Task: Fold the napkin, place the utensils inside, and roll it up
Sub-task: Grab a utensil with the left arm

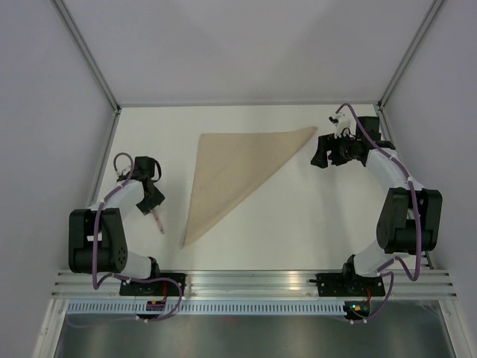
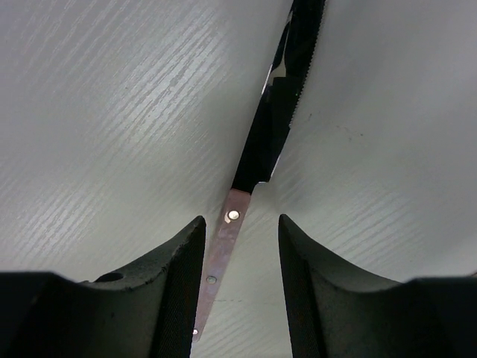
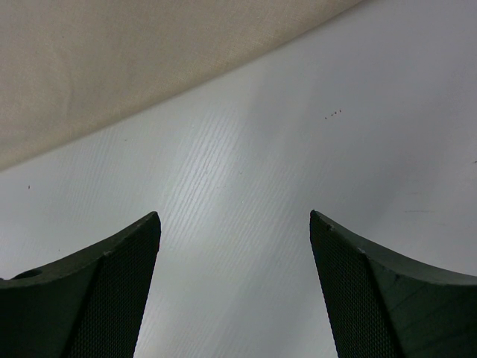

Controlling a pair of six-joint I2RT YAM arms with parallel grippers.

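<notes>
The tan napkin [image 1: 231, 175] lies folded into a triangle at the table's middle, with one point at the far right and one at the near left. A knife [image 1: 159, 221] lies on the table left of it. In the left wrist view its riveted handle [image 2: 223, 246] sits between the fingers and its serrated blade [image 2: 279, 89] points away. My left gripper [image 1: 153, 201] [image 2: 238, 220] is open and straddles the handle, which is close to the left finger. My right gripper [image 1: 322, 155] [image 3: 235, 216] is open and empty, just right of the napkin's far right corner [image 3: 112, 60].
The white table [image 1: 298, 224] is bounded by an aluminium frame and side walls. The arm bases stand on a rail [image 1: 253, 282] at the near edge. No other utensil shows.
</notes>
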